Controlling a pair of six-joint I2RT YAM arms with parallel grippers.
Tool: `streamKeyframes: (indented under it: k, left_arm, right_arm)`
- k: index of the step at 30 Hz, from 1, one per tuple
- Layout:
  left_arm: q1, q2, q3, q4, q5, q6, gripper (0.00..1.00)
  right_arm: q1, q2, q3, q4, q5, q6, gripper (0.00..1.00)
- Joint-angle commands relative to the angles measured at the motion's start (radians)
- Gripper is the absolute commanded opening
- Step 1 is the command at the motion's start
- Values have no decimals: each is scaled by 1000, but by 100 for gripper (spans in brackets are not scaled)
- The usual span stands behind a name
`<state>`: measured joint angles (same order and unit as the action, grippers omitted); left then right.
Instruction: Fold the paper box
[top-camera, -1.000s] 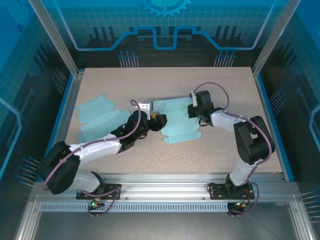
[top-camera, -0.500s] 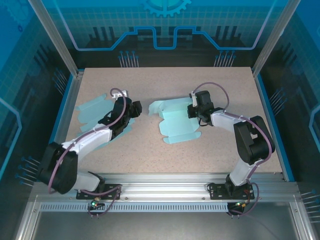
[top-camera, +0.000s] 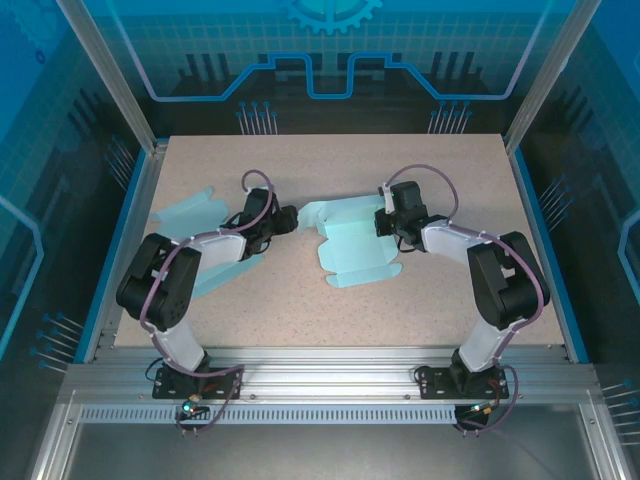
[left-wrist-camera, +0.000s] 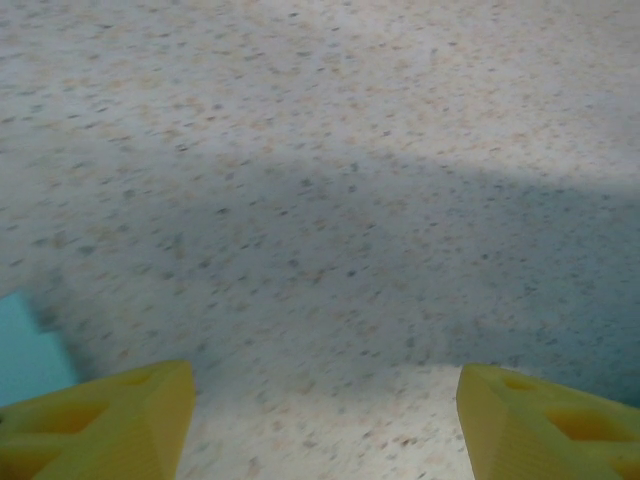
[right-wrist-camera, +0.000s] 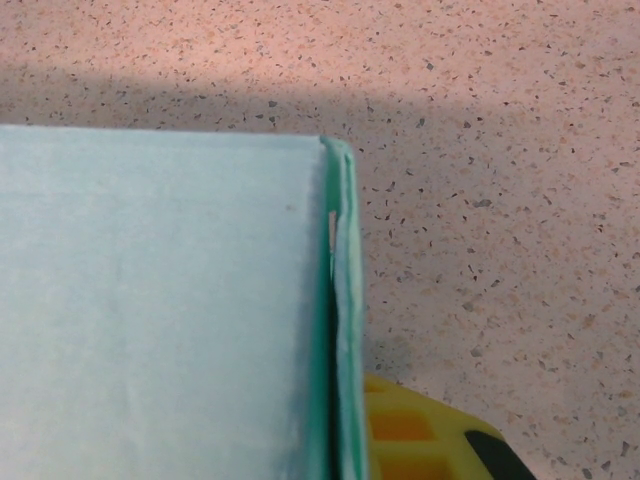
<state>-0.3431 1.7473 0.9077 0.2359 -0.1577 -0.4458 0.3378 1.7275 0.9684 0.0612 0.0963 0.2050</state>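
Top external shows the speckled table (top-camera: 450, 180) with the teal paper box (top-camera: 352, 245) near its middle. Some flat teal sheets (top-camera: 190, 215) lie to the left. The right gripper (top-camera: 385, 222) pinches the box's right edge. The left gripper (top-camera: 285, 218) is spread wide with nothing inside, just left of the box.

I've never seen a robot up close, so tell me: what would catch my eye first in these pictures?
The pale teal paper box, partly folded, lies mid-table, and the right gripper is shut on its right edge. The left gripper hangs open over the bare speckled table just left of the box. Beside it, a spread of flat teal box blanks lies at the table's left side.
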Motion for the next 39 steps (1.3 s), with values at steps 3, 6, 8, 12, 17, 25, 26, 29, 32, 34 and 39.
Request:
streamKeyframes:
  k: [3,6,8,12,17,25,26,29,32,34,39]
  left_arm:
    - [-20,15,27,94,112,0,73]
    - [-52,4,18,90,120,11,73]
    - [-74,-10,5,90,117,20,73]
    - [-98,-30,-15,86,117,23,73]
    - [-121,-42,-35,81,111,27,73]
    - [-153,-77,-88,68,114,49,73]
    - [-155,-81,-94,67,114,55,73]
    - [-162,-84,-98,74,118,79,73]
    - [-166,-72,-74,89,133,110,73]
    - [-174,-61,-57,96,136,138,72]
    - [-196,-25,1,106,123,222,72]
  right_arm:
    - [7,-16,15,3,-15,10,11]
    - [7,-14,19,2,-17,10,11]
    - [7,-11,21,-1,-17,11,11]
    - [7,-13,20,1,-17,9,11]
    - [8,-13,20,1,-18,10,11]
    - [7,-13,19,2,-15,8,11]
    - [7,-11,20,2,-17,8,11]
    - [8,-10,22,2,-21,10,11]
    - [7,-8,21,3,-26,11,11]
    - [7,-10,21,2,-26,10,11]
    - [7,-14,17,3,-24,10,11]
